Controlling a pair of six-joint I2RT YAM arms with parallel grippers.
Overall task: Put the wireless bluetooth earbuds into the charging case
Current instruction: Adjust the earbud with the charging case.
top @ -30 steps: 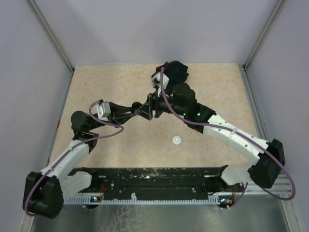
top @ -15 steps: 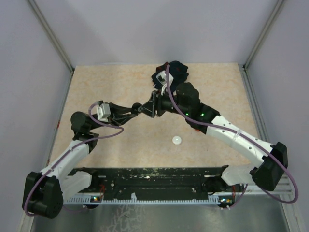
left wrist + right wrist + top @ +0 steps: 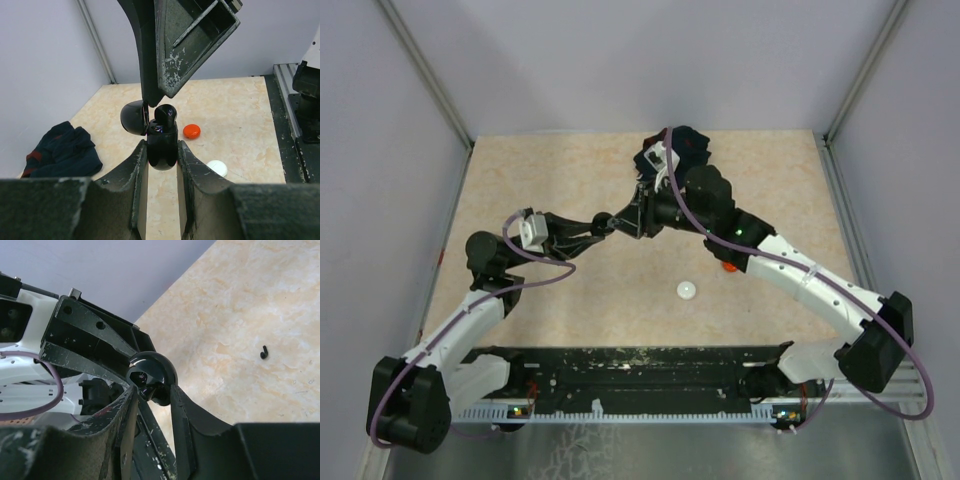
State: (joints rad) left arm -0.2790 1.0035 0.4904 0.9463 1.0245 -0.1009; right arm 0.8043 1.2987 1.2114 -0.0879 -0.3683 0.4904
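Observation:
My left gripper is shut on a black charging case and holds it above the table, its round lid swung open to the left. A black earbud sits in the top of the case. My right gripper comes down onto it from above, its jaws part open at the glossy lid. In the top view the two grippers, left and right, meet over the middle of the table. No red or white earbud is in view.
An orange-red puck and a white puck lie on the table; both show in the top view, orange-red and white. A dark navy cloth lies at the back. A tiny black piece lies on the table.
Both grippers have barely moved, staying together at the case. The right arm moved off the orange-red puck, which now shows in the top view.

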